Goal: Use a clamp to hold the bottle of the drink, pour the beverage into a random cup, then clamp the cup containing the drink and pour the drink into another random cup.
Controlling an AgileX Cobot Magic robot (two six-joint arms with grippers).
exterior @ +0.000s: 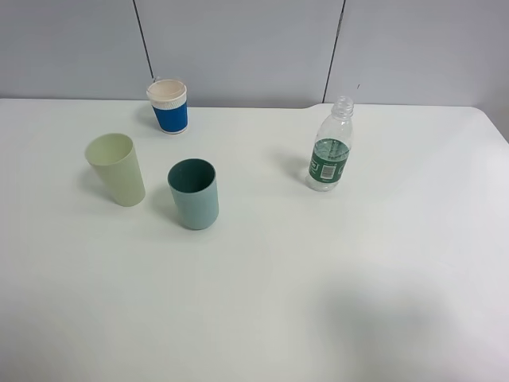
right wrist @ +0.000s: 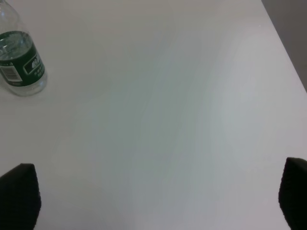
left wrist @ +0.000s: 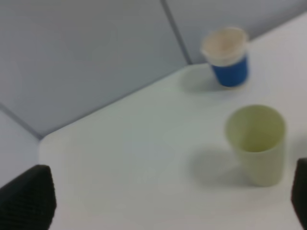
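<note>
A clear uncapped bottle [exterior: 330, 151] with a green label stands upright on the right of the white table; it also shows in the right wrist view [right wrist: 19, 60]. Three cups stand upright on the left: a blue paper cup [exterior: 168, 107] with a white rim at the back, a pale green cup [exterior: 117, 169] and a teal cup [exterior: 193, 193]. The left wrist view shows the blue cup [left wrist: 228, 57] and the pale green cup [left wrist: 256, 143]. My left gripper [left wrist: 163, 201] is open and empty, short of the pale green cup. My right gripper [right wrist: 157, 196] is open and empty, away from the bottle. Neither gripper shows in the exterior view.
The white table [exterior: 318, 278] spans the view, with its back edge against a grey panelled wall [exterior: 238, 40]. The table's right edge [right wrist: 288, 62] shows in the right wrist view. A faint shadow lies on the front right of the table.
</note>
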